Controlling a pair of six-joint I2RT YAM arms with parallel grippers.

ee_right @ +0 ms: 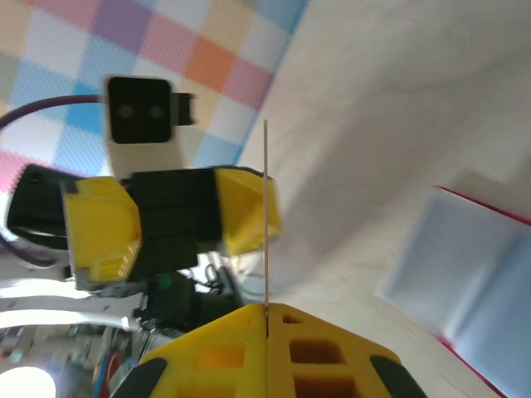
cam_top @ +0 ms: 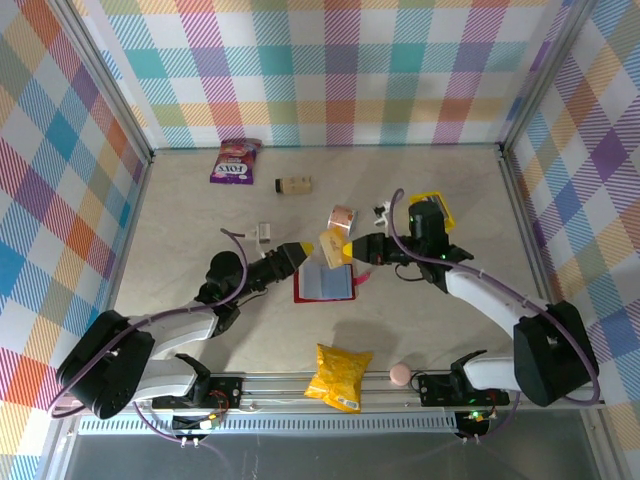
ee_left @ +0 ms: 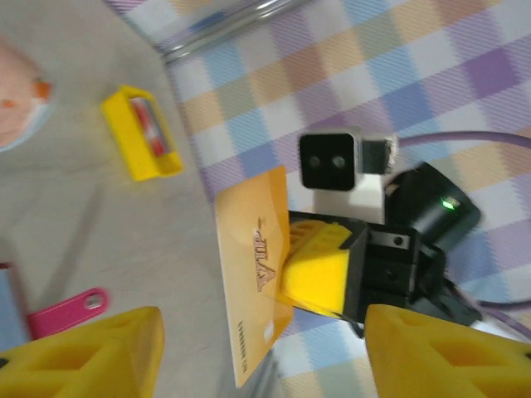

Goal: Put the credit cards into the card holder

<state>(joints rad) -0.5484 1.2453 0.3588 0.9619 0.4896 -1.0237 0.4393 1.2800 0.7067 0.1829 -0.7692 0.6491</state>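
A yellow credit card [cam_top: 331, 243] stands on edge above the table, with my right gripper [cam_top: 347, 247] shut on its right end. The right wrist view has the card edge-on [ee_right: 266, 207], pinched between the right gripper's [ee_right: 267, 332] pads. My left gripper [cam_top: 305, 249] faces it from the left, open. Its fingers straddle the card's printed face [ee_left: 249, 274] in the left wrist view, with a clear gap between each finger [ee_right: 245, 211] and the card. The red card holder [cam_top: 325, 283] lies open just below, its bluish inside [ee_right: 473, 274] up and its pink snap tab [ee_left: 70, 308] out to the right.
A small yellow tray [cam_top: 432, 205] holding a red card [ee_left: 148, 124] sits to the right, behind the right arm. A purple snack bag [cam_top: 235, 160], a small bottle [cam_top: 293, 184] and a pinkish packet [cam_top: 343, 215] lie farther back. A yellow chip bag [cam_top: 340, 377] lies at the near edge.
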